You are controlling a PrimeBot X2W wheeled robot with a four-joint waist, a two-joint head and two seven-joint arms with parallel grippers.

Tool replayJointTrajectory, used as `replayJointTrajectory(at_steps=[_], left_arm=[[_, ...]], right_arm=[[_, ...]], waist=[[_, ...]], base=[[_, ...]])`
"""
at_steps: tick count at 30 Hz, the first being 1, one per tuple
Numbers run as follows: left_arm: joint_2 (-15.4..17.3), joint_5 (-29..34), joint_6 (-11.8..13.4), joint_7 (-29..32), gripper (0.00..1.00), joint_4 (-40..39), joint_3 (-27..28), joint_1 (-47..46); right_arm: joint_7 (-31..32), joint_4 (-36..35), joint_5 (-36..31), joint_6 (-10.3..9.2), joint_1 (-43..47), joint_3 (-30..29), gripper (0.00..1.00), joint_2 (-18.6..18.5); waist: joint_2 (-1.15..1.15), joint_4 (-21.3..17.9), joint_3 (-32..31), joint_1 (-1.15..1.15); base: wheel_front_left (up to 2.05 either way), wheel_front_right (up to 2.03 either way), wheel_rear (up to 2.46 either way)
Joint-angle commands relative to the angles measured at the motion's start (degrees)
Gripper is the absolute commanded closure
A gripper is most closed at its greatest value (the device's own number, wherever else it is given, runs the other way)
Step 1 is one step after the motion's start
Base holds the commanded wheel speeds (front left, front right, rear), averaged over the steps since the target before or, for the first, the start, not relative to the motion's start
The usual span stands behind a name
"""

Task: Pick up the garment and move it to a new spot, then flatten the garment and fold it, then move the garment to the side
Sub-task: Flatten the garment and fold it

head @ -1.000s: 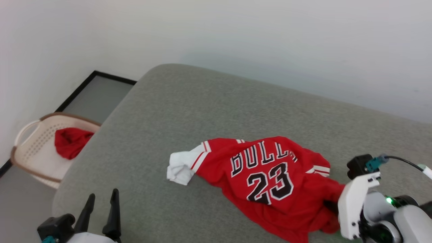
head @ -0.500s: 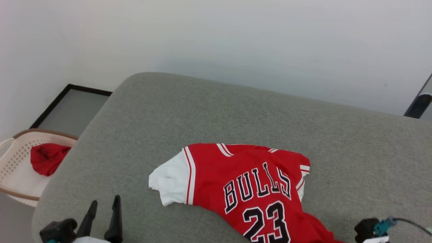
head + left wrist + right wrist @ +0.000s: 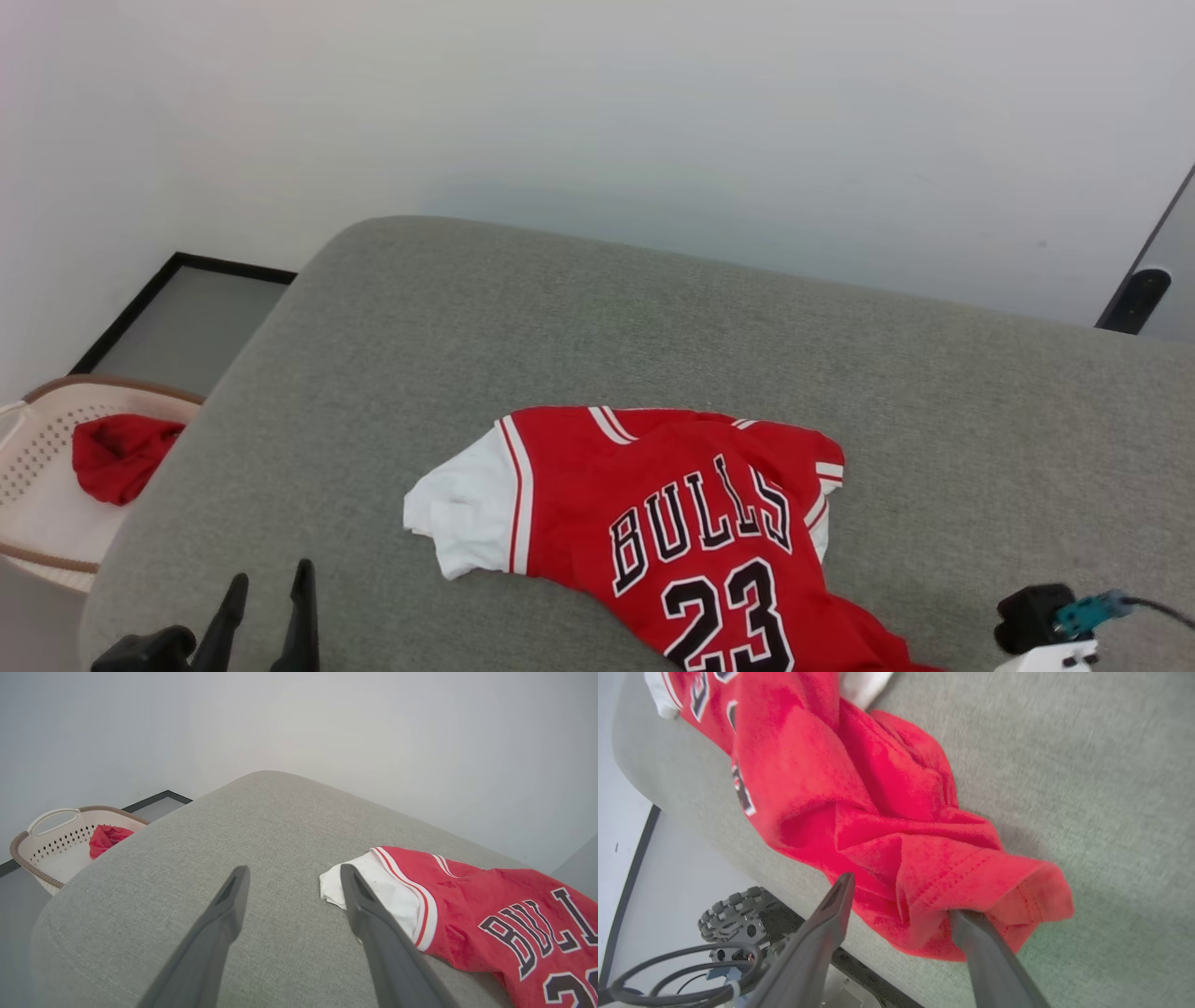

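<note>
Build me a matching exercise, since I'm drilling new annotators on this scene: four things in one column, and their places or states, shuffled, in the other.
Things
1. garment
2. plain red cloth
3. basket
4. left tool

Places or states
A. on the floor, beside the grey padded surface
B. open, holding nothing
C. lying inside the basket
D. spread on the grey padded surface, "BULLS 23" facing up

Pairs: 1-D, 2-C, 3-A, 4-B
</note>
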Motion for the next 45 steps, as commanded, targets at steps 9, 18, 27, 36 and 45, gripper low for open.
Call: replayJointTrajectory(at_steps=[9, 18, 27, 36, 45], left_arm=[[1.53, 4.71, -1.84, -0.48, 0.0, -0.7, -1.71, -0.5], [-0.68, 9.43, -2.89, -0.43, 0.0, -3.2, 0.4, -1.6], [-6.05, 12.73, -5.72, -0.45, 0.0, -3.96, 3.07, -2.95], [-9.9, 14.84, -7.95, -0.45, 0.0, -2.44, 4.58, -4.99], [-11.35, 15.75, -8.73, -0.46, 0.0, -1.19, 6.46, -4.57]], right_arm=[[-1.98, -3.1, -0.67, -0.07, -4.95, -3.2, 0.0, 0.14], [-4.23, 4.75, -2.47, -0.07, -12.67, -2.94, 0.0, -0.65], [-0.95, 12.07, -3.54, -0.06, -19.09, -2.59, 0.0, -2.5], [-0.36, 18.41, -4.73, -0.06, -23.33, -0.86, 0.0, -2.41], [3.82, 18.16, -2.47, -0.06, -23.09, 0.81, 0.0, -3.7]], waist=[[0.0, 3.28, 0.1, 0.0], [0.0, 8.06, 1.47, 0.0], [0.0, 12.4, 5.06, 0.0], [0.0, 14.59, 7.74, 0.0], [0.0, 13.8, 7.7, 0.0]], base=[[0.0, 0.0, 0.0], [0.0, 0.0, 0.0], [0.0, 0.0, 0.0], [0.0, 0.0, 0.0], [0.0, 0.0, 0.0]])
